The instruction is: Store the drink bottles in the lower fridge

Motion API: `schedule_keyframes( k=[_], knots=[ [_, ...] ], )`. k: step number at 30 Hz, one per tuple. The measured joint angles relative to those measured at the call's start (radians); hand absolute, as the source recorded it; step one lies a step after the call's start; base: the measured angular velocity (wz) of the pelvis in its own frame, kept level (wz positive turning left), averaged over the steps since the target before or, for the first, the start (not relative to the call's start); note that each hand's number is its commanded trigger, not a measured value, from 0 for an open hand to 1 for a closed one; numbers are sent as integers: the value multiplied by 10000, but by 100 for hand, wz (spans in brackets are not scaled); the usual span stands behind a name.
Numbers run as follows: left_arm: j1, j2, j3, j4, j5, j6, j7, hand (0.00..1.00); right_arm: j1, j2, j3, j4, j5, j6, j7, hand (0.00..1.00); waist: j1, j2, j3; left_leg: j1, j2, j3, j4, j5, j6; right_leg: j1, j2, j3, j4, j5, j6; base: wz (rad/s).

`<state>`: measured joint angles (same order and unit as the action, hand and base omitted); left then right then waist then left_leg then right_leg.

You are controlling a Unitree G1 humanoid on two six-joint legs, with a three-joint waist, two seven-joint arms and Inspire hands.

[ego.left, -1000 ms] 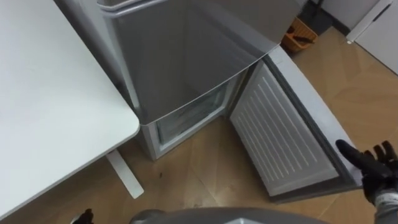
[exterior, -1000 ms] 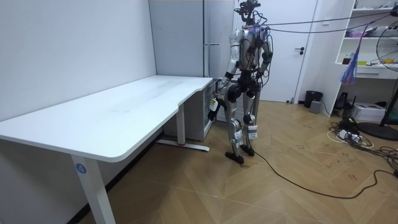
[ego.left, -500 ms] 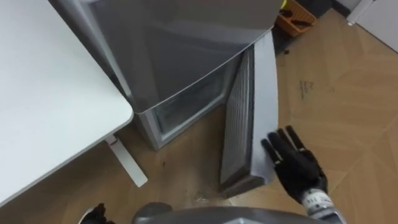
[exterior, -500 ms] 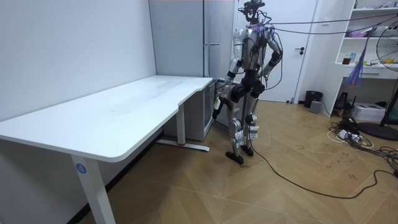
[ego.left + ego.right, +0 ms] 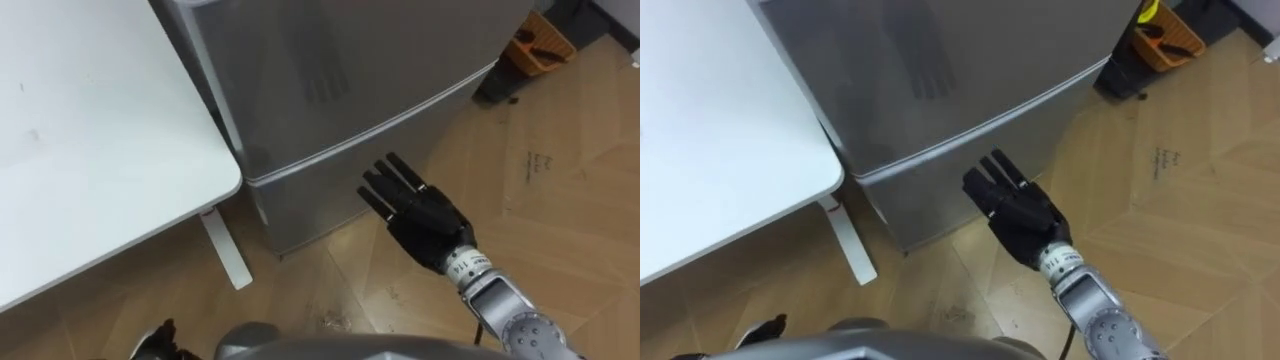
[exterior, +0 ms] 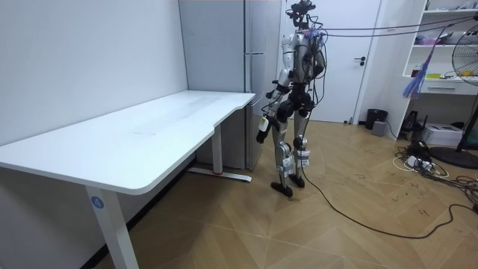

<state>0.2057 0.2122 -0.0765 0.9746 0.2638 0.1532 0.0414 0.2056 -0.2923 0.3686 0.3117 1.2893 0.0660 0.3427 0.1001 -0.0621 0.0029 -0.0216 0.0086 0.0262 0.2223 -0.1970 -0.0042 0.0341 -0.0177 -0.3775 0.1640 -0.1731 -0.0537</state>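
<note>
The grey fridge (image 5: 350, 70) stands against the white table's end, and its lower door (image 5: 330, 190) is closed flush under the upper door. My right hand (image 5: 420, 215) is open, its straight fingers held clear of the front of the lower door, near its right half. In the right eye view the same hand (image 5: 1015, 210) hovers in front of the door, just below the seam between the two doors. My left hand (image 5: 158, 340) hangs low at the bottom left edge, beside the table leg. In the room view I stand upright right in front of the fridge (image 6: 250, 82).
The white table (image 5: 90, 150) fills the left, with its leg foot (image 5: 228, 255) on the wooden floor beside the fridge. An orange crate (image 5: 540, 40) and a dark bin (image 5: 500, 85) sit past the fridge's right side. Cables lie on the floor (image 6: 418, 164) at the room view's right.
The lower fridge door swung from wide open to fully closed. My right hand followed it leftward and now hovers in front of it. My head view shifted towards the fridge.
</note>
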Motion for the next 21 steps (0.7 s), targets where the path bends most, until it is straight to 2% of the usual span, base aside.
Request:
schedule_keyframes(
  k=[14, 21],
  knots=[
    [362, -6, -59, -22, -389, 75, -7, 0, 112, 106, 13, -94, -19, 21, 93, 0, -73, 30, -9, 4, -38, -32, 3, 7, 14, 43, -12, 40, 20, -56, 29, 5],
    [700, -39, -3, -46, -421, 147, -16, 0, 383, 84, 0, -37, -852, 396, 94, 0, 14, -52, -65, 169, -79, 16, 35, 5, 14, 184, -78, 92, 108, -193, 56, 0]
  ],
)
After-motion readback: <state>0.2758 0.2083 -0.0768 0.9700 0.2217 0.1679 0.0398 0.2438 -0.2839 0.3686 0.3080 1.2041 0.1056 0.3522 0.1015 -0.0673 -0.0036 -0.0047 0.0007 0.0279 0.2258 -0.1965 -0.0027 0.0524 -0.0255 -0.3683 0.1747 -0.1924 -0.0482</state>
